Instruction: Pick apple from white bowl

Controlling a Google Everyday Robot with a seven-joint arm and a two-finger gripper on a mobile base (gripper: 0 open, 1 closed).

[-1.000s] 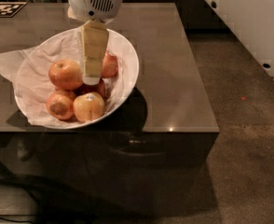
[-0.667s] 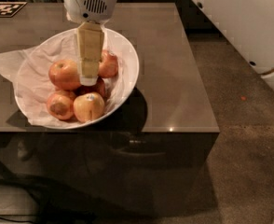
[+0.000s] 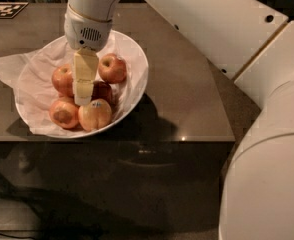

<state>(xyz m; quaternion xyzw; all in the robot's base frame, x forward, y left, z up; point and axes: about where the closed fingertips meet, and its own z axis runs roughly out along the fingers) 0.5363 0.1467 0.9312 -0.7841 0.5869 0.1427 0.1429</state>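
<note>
The white bowl (image 3: pixel 138 59) stands on the table, lined with crumpled white paper, and holds several apples. The apple (image 3: pixel 61 79), large and orange-red, lies at the bowl's left. My gripper (image 3: pixel 82 99) hangs at a tilt into the bowl's middle, its tip just right of that apple and left of a smaller dark red apple (image 3: pixel 104 91). A yellow-orange apple with a sticker (image 3: pixel 95 115) lies just below the tip. Two more apples lie at the back right (image 3: pixel 112 68) and front left (image 3: pixel 63 113). Nothing is lifted.
The bowl stands on a dark brown table (image 3: pixel 187 99) near its front edge (image 3: pixel 137 140). Paper (image 3: pixel 7 66) spills over the bowl's left rim. My white arm links (image 3: pixel 267 134) fill the right side. A black-and-white marker tag (image 3: pixel 4 9) lies at the back left.
The gripper has come down deeper among the apples in the bowl's middle. The white arm links have swung into view on the right. The apples have not moved.
</note>
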